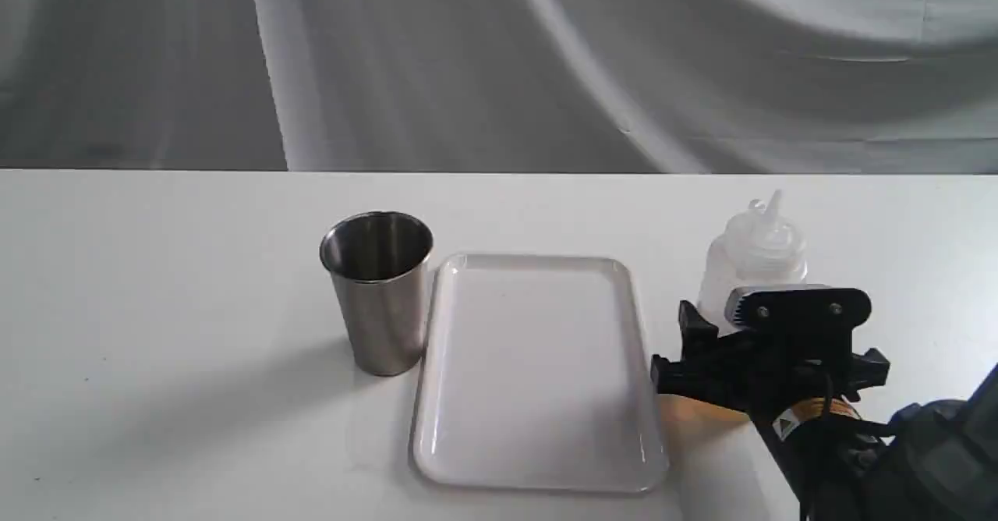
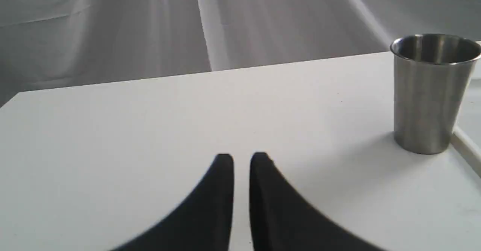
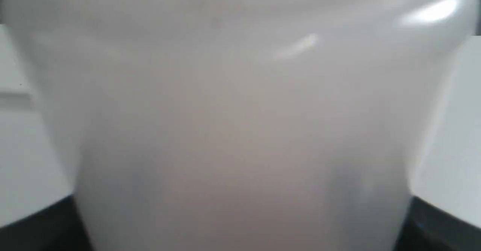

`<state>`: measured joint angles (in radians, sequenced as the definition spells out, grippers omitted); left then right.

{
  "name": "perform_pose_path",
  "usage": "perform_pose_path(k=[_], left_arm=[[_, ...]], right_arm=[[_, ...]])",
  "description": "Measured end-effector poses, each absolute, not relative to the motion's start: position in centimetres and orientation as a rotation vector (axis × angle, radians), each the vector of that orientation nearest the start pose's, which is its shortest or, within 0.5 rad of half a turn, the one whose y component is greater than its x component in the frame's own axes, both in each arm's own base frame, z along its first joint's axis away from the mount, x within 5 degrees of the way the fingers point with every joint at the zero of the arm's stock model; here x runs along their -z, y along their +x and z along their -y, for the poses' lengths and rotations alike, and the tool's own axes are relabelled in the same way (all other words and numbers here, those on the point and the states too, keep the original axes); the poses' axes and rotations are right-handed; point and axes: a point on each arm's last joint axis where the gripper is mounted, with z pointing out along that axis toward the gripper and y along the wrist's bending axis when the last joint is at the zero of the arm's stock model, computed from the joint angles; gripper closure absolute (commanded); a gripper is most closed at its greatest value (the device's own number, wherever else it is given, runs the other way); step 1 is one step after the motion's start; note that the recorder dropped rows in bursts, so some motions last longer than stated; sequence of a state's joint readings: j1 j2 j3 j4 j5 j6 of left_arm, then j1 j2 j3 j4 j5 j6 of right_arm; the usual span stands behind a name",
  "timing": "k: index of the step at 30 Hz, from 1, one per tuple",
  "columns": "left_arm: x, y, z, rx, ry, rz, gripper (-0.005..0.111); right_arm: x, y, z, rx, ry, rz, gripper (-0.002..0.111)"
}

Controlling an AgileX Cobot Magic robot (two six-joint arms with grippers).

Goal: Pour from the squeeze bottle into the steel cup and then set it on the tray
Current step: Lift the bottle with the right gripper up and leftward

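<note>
The squeeze bottle (image 1: 753,260) stands upright on the table right of the tray (image 1: 538,365), nozzle up; its lower half is hidden behind my right gripper (image 1: 780,343), with an amber tint showing below. In the right wrist view the whitish bottle wall (image 3: 240,123) fills the frame, and the dark fingers (image 3: 41,224) press against both its sides. The steel cup (image 1: 380,291) stands upright just left of the tray, also seen as the cup (image 2: 430,93) in the left wrist view. My left gripper (image 2: 241,156) hovers well above bare table, fingers almost together, holding nothing.
A white table (image 1: 156,310) carries everything, with a grey draped cloth (image 1: 499,61) behind its far edge. The tray's rim (image 2: 466,145) shows beside the cup in the left wrist view. The right arm (image 1: 920,458) enters from the near right corner.
</note>
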<state>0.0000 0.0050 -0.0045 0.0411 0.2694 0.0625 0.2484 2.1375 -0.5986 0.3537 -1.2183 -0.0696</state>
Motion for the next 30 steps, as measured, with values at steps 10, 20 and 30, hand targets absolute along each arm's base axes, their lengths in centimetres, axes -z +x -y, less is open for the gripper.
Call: perform_pose_path(k=[10, 20, 30], left_arm=[[-19.0, 5.5, -0.1, -0.084, 0.082, -1.752, 0.098], [-19.0, 5.5, -0.1, -0.084, 0.082, -1.752, 0.098], [-19.0, 5.5, -0.1, -0.084, 0.082, -1.752, 0.098]], right_arm=[[-10.0, 30.1, -4.6, 0.094, 0.052, -1.795, 0.108], [-17.7, 29.4, -5.6, 0.062, -0.055, -1.604, 0.108], [-23.1, 27.8, -7.1, 0.047, -0.211, -1.593, 0.108]])
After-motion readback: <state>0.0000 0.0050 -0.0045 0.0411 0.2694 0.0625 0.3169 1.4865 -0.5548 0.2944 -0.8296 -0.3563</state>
